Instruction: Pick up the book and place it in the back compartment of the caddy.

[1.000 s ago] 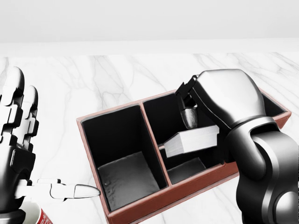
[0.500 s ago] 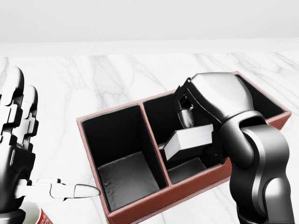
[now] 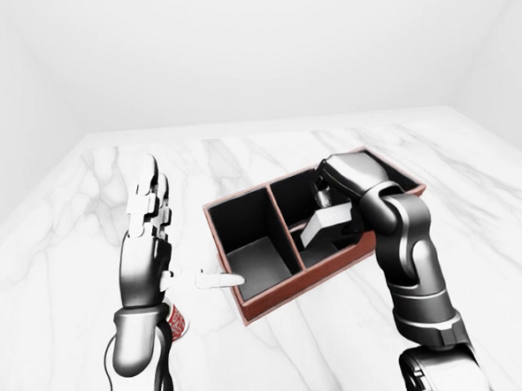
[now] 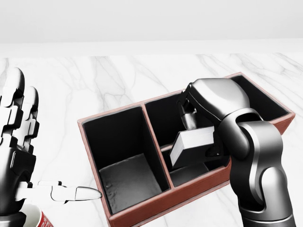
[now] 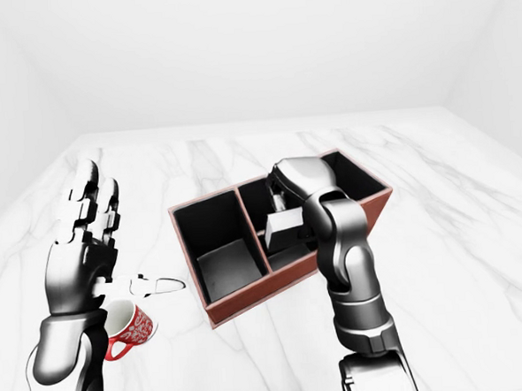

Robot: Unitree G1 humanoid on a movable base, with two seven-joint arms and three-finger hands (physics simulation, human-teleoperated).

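I have the white book (image 4: 193, 144) clamped in my right hand (image 4: 201, 120), tilted, its lower end dipping into the middle section of the red-brown caddy (image 4: 142, 210) in the head view, over a low divider there. The caddy's left compartment holds nothing. My left hand (image 3: 146, 242) is spread wide, fingers up, thumb pointing toward the caddy, above a red patterned mug (image 5: 127, 329) on the marble table (image 3: 241, 152).

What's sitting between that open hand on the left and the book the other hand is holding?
In the head view, the caddy's large empty compartment and its dividing wall lie between the left hand and the book.
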